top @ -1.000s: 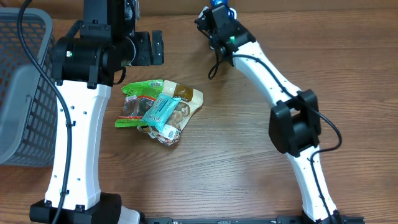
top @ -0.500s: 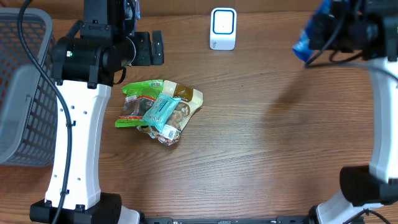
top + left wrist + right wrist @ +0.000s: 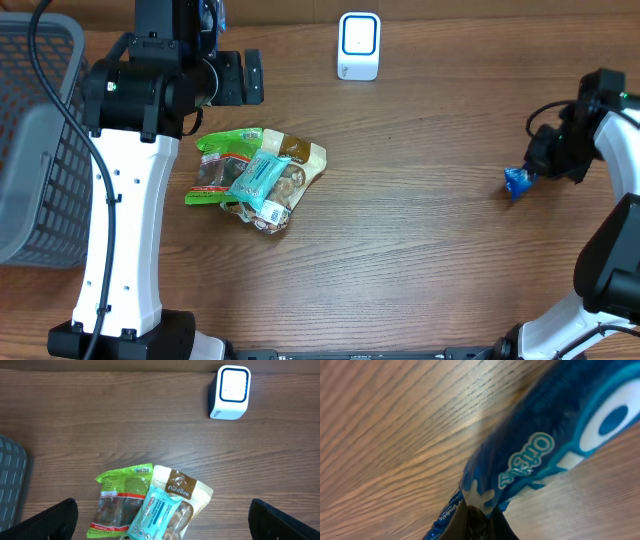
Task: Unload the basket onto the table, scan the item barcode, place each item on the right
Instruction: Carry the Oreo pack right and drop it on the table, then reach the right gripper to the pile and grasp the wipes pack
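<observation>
Moved: my right gripper (image 3: 530, 172) swung the blue packet (image 3: 516, 183) from the scanner (image 3: 359, 45) to the right tabletop.
Grip: clenched on that packet, low over the wood.
Idle: my left gripper (image 3: 243, 77), spread wide and empty, hung above the snack pile (image 3: 257, 178).
Progress: I judged this scan done; set-down and pile remained.

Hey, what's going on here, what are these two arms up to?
The right gripper is shut on a blue biscuit packet, holding it low over the right side of the table. The white scanner sits at the far edge, well away from the packet. The left gripper hangs open and empty near a small pile of snack packets. A grey basket stands at the left.
</observation>
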You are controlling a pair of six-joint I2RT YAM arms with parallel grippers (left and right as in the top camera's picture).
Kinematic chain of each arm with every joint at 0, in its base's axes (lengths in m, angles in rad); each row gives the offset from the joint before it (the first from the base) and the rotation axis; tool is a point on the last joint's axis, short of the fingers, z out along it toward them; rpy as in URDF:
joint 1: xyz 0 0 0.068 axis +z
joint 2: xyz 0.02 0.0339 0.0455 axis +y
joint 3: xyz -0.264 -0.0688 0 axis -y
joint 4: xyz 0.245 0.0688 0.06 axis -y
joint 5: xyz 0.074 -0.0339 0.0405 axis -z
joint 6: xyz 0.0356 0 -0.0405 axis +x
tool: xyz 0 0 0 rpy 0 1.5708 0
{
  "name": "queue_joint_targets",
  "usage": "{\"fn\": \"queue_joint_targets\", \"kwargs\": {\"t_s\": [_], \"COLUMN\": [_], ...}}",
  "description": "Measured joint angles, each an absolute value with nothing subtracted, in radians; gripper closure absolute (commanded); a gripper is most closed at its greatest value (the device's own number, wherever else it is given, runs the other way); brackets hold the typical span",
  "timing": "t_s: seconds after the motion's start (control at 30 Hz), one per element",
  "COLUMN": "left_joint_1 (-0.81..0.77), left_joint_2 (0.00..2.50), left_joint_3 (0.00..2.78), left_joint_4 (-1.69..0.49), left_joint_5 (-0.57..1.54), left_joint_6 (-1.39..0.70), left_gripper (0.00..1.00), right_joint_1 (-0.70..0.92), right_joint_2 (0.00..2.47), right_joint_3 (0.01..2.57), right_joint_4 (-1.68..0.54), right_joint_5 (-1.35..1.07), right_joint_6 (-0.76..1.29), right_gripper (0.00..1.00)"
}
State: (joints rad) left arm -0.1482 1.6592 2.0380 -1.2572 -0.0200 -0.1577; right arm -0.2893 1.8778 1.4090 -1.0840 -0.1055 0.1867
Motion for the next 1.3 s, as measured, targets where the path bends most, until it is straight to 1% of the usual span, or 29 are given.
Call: {"fn": "queue_joint_targets", "kwargs": {"t_s": [0.03, 0.07, 0.1, 0.17, 0.23, 0.33, 0.4, 0.47, 0.53, 0.7, 0.87, 0.93, 1.07, 1.2, 1.3], "left_joint_1": [-0.148, -0.148, -0.148, -0.148, -0.148, -0.148, -0.148, -0.148, -0.148, -0.097, 0.117, 0.208, 0.331, 0.366, 0.366], "left_joint_2": [1.659, 1.659, 1.659, 1.659, 1.659, 1.659, 1.659, 1.659, 1.659, 1.656, 1.612, 1.604, 1.607, 1.606, 1.606], "left_joint_3": [2.038, 2.038, 2.038, 2.038, 2.038, 2.038, 2.038, 2.038, 2.040, 2.118, 2.247, 2.252, 2.252, 2.252, 2.252], "left_joint_4": [-1.257, -1.257, -1.257, -1.257, -1.257, -1.256, -1.255, -1.251, -1.259, -1.363, -1.485, -1.513, -1.519, -1.520, -1.520], "left_joint_5": [-0.020, -0.020, -0.020, -0.020, -0.020, -0.020, -0.021, -0.039, -0.058, -0.065, -0.062, -0.045, -0.030, -0.026, -0.021], "left_joint_6": [-0.158, -0.158, -0.158, -0.158, -0.158, -0.157, -0.157, -0.157, -0.158, -0.158, -0.158, -0.158, -0.158, -0.158, -0.158], "left_gripper": [0.00, 0.00, 0.00, 0.00, 0.00, 0.00, 0.00, 0.00, 0.00, 0.00, 0.00, 0.00, 0.00, 0.00, 0.00], "right_joint_1": [-0.287, -0.284, -0.280, -0.270, -0.266, -0.266, -0.265, -0.259, -0.240, -0.152, 0.067, 0.161, 0.326, 0.493, 0.556], "right_joint_2": [1.878, 1.878, 1.878, 1.878, 1.878, 1.879, 1.879, 1.880, 1.879, 1.879, 1.879, 1.879, 1.879, 1.879, 1.879], "right_joint_3": [1.400, 1.393, 1.392, 1.392, 1.394, 1.427, 1.496, 1.570, 1.644, 1.654, 1.654, 1.654, 1.654, 1.654, 1.652], "right_joint_4": [-1.077, -1.073, -1.072, -1.066, -1.067, -1.123, -1.183, -1.249, -1.260, -1.216, -1.110, -1.047, -0.957, -0.902, -0.852], "right_joint_5": [-0.105, -0.105, -0.105, -0.112, -0.146, -0.209, -0.251, -0.297, -0.380, -0.551, -0.622, -0.614, -0.535, -0.406, -0.338], "right_joint_6": [0.187, 0.189, 0.187, 0.190, 0.184, 0.174, 0.169, 0.165, 0.159, 0.130, 0.131, 0.162, 0.267, 0.397, 0.467], "right_gripper": [0.81, 0.73, 0.70, 0.59, 0.52, 0.47, 0.45, 0.41, 0.41, 0.41, 0.41, 0.41, 0.41, 0.41, 0.42]}}
